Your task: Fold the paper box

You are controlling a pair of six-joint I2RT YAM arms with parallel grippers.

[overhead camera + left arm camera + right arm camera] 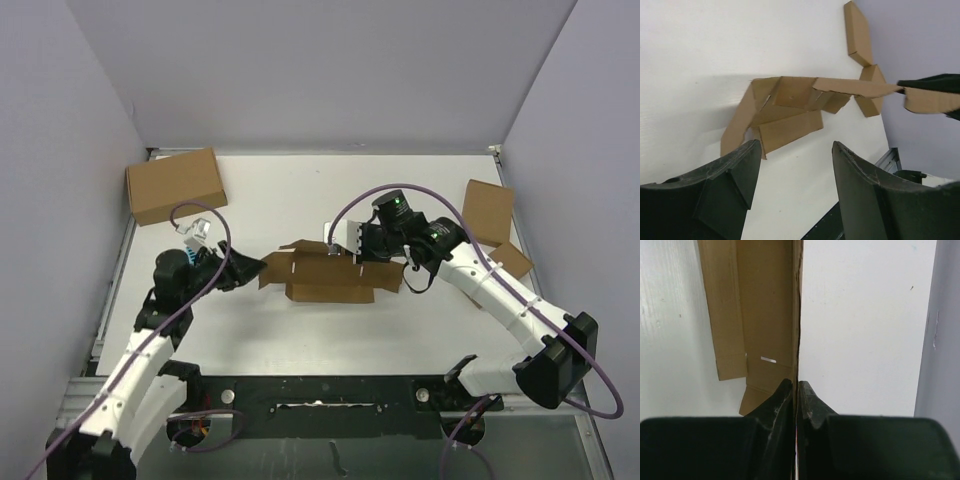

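Right gripper [796, 386]: clamped on paper box [325, 275] wall; left gripper [796, 147]: spread, empty. Risk: shallow pinch may slip, wall drops.

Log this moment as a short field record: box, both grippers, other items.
paper box: half-folded, mid-table
left gripper: open, empty, pointed at the box's left end
right gripper: shut on a raised flap of the paper box
other: large closed carton back left; two small boxes at right
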